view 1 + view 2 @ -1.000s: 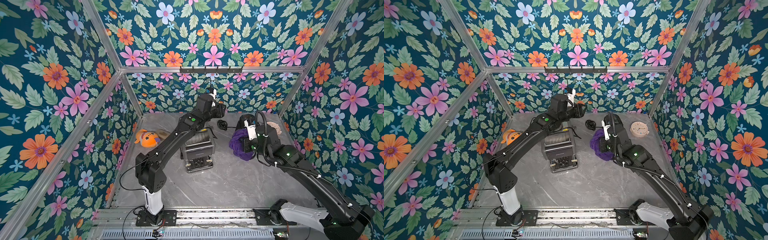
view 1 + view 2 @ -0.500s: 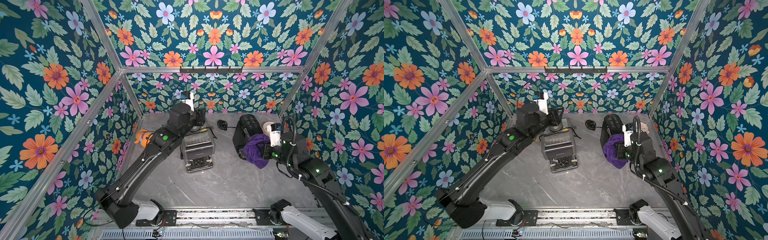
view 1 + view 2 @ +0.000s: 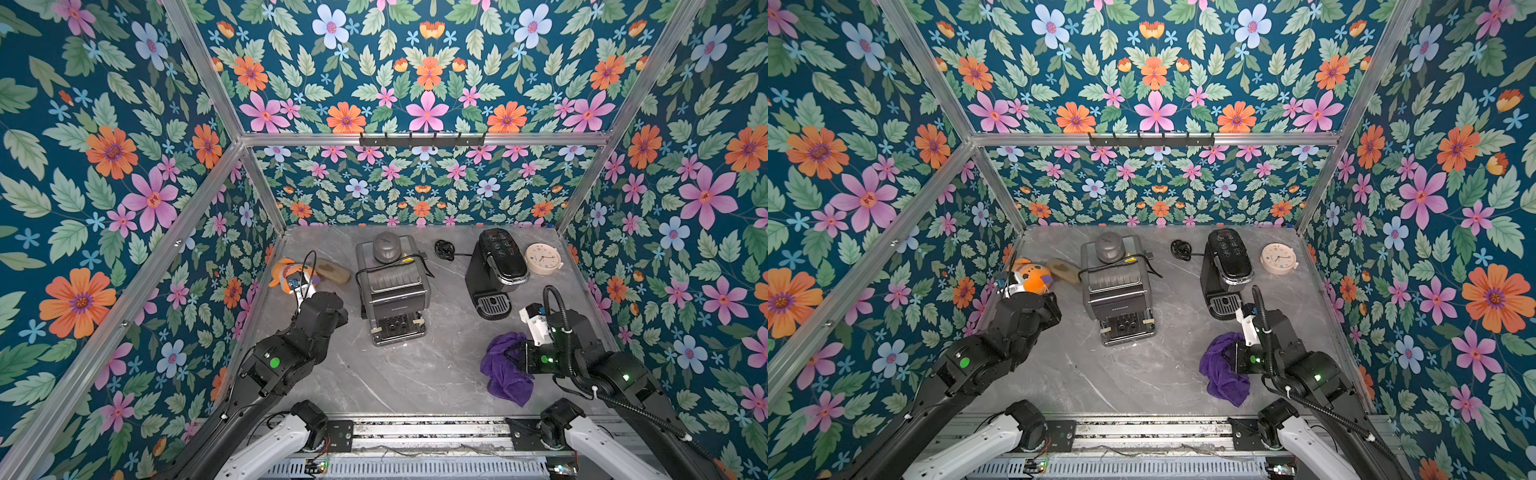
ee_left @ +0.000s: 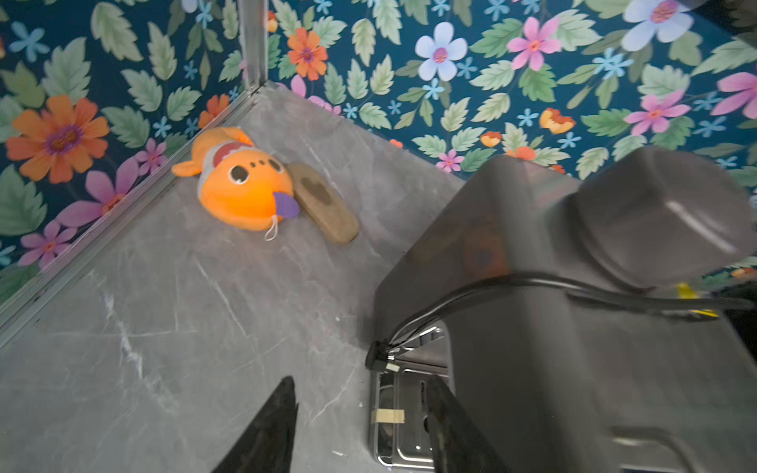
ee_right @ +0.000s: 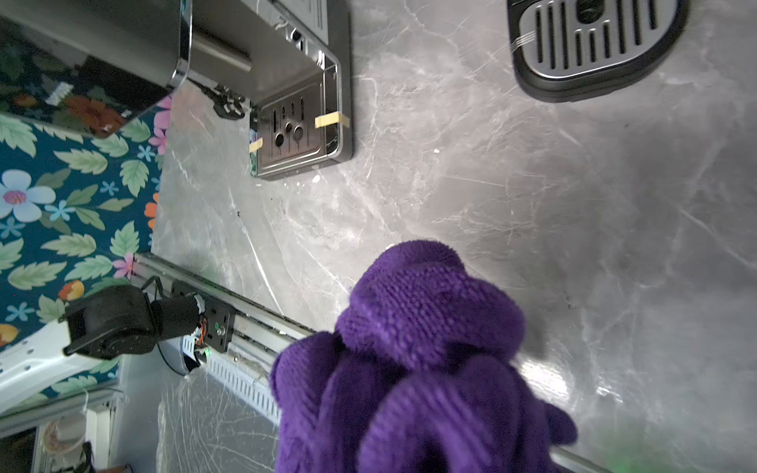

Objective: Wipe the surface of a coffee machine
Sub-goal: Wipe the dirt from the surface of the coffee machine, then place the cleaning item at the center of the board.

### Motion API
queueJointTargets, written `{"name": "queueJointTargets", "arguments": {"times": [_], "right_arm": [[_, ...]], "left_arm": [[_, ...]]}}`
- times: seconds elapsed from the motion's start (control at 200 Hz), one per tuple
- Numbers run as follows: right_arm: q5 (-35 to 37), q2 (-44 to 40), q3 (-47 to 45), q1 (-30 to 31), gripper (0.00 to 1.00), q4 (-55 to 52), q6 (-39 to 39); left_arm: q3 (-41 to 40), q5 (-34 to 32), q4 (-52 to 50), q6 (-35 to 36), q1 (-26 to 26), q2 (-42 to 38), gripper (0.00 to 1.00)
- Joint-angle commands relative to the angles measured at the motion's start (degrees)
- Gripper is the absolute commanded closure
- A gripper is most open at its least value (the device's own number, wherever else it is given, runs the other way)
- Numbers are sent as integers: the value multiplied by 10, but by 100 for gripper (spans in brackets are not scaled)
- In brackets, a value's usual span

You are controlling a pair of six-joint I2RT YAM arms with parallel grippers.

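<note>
Purple cloth (image 3: 505, 372) bunched tight in right gripper (image 3: 517, 356), low near table (image 3: 395, 382) front, apart from black coffee machine (image 3: 496, 266) at back right. Wadded, probably, to serve as wiping pad. Left gripper (image 4: 360, 383) parted, empty, beside grey machine (image 3: 392, 291).

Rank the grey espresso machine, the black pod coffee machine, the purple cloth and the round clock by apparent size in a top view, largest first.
1. grey espresso machine
2. black pod coffee machine
3. purple cloth, bunched up, so its place below the black machine is less sure
4. round clock, clearly smallest
</note>
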Motion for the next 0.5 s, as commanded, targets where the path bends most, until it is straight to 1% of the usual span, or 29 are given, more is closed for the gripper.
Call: {"name": "queueJointTargets", "arguments": {"times": [0.0, 0.145, 0.25, 0.37, 0.455, 0.49], "right_arm": [[33, 25, 3, 36, 99, 35, 17], [63, 62, -11, 94, 97, 77, 25], [90, 98, -10, 123, 90, 104, 22], [90, 162, 6, 125, 76, 126, 11], [96, 191, 22, 125, 59, 126, 9], [101, 195, 29, 125, 54, 122, 9]], "left_arm": [[-24, -36, -14, -52, 1, -16, 48], [-44, -30, -17, -64, 1, -11, 48], [-68, -21, -2, -73, 1, -8, 47], [-108, 0, 49, -81, 2, 6, 46], [-124, 15, 80, -81, 8, 26, 46], [-126, 18, 88, -80, 11, 34, 46]]}}
